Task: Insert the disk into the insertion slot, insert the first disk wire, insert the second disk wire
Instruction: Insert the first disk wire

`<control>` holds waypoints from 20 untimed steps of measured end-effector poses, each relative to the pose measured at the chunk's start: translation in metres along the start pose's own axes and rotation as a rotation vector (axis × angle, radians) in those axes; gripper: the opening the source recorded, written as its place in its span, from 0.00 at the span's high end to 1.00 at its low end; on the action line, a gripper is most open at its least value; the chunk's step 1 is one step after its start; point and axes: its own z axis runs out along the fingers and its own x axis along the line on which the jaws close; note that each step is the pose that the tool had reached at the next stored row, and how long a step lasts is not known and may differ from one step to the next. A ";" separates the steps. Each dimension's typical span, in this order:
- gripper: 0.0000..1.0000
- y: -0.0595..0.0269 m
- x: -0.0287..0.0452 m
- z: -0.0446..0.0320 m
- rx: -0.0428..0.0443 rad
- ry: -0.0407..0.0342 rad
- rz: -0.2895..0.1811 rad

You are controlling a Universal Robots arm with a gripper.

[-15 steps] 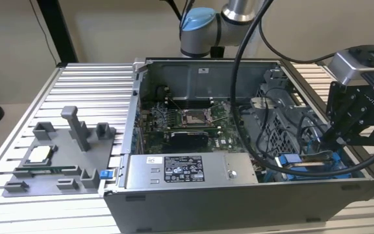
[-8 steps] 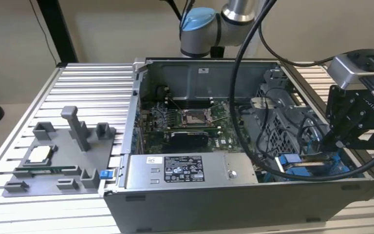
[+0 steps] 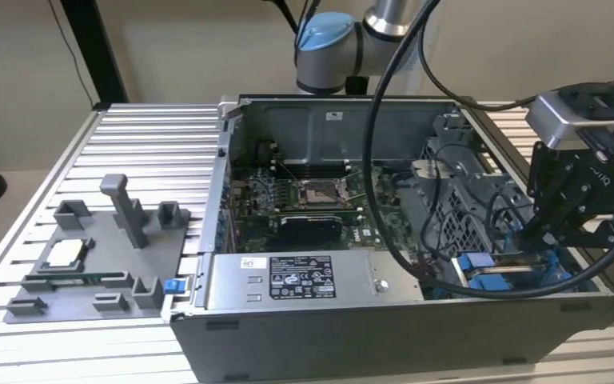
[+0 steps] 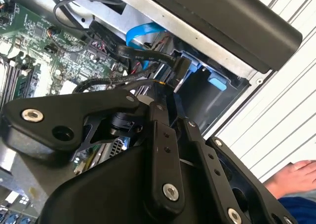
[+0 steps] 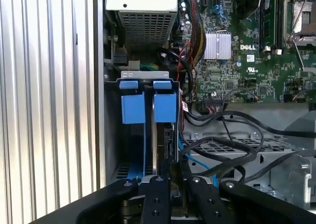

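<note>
Apparently at a wire step, with gripper (image 4: 167, 86) closed on black connector (image 4: 180, 68) at insertion slot (image 5: 145, 76); needs straight, gentle push.

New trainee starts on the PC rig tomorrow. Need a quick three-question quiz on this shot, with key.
1. True or false: the computer case is shut on all sides.
2. The tabs on the drive bay are: A red, B blue, C green.
3. Fill in: the hand is at the case's end on the exterior view's ____.

Key: 1 false, the case is open and its inside shows; 2 B; 3 right.
</note>
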 end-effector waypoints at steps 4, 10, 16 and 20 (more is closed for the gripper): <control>1.00 0.0000 0.0000 -0.0001 0.0001 0.0003 0.000; 1.00 0.0020 0.0000 0.0000 0.0019 0.0004 0.000; 1.00 0.0043 0.0003 0.0020 0.0342 0.0075 -0.002; 1.00 0.0043 -0.0007 0.0038 0.0389 0.0082 -0.002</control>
